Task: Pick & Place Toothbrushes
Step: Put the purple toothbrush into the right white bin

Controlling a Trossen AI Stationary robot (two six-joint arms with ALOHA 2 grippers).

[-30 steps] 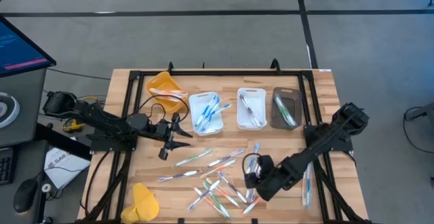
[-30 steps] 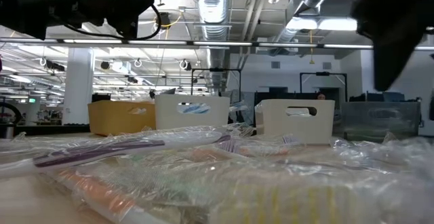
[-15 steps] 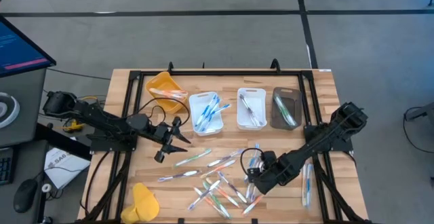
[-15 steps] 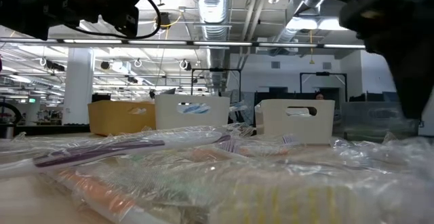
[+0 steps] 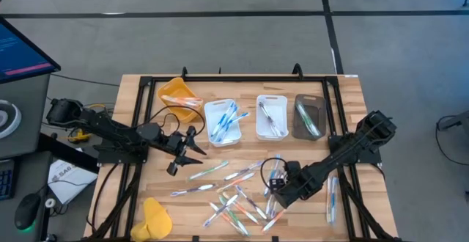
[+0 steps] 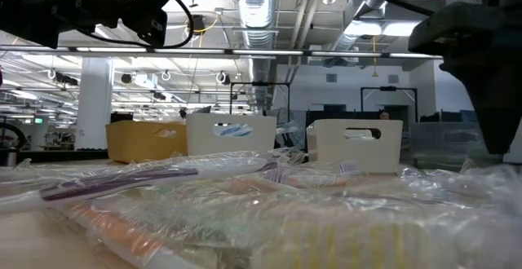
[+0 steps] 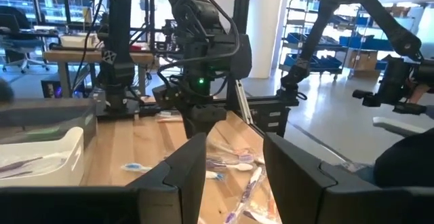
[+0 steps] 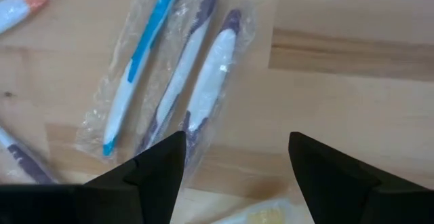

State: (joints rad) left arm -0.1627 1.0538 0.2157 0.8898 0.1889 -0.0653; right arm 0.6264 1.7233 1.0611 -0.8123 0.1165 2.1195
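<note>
Pale wood is the table (image 5: 344, 103), and from above the toothbrushes (image 5: 234, 198) lie scattered over its near middle part, most of them in clear wrappers. More toothbrushes lie in the white tray (image 5: 222, 122), the second white tray (image 5: 272, 116) and the dark tray (image 5: 309, 117) at the far side. The right hand (image 5: 274, 191) is low over the right edge of the scattered group. The left hand (image 5: 192, 144) waits over the table left of the white tray, holding nothing.

In the low view, wrapped toothbrushes (image 6: 147, 183) fill the foreground, and the trays stand behind them. The right arm shows as a dark shape at the right.

In the left wrist view, the fingers (image 7: 183, 170) of the left hand stand apart with nothing between them; loose toothbrushes (image 7: 234, 163) lie on the table beyond.

In the right wrist view, the fingers (image 8: 159, 166) of the right hand are spread wide and empty. Just past them lie a blue toothbrush (image 8: 135, 64) and two purple and white toothbrushes (image 8: 203, 81), side by side.
</note>
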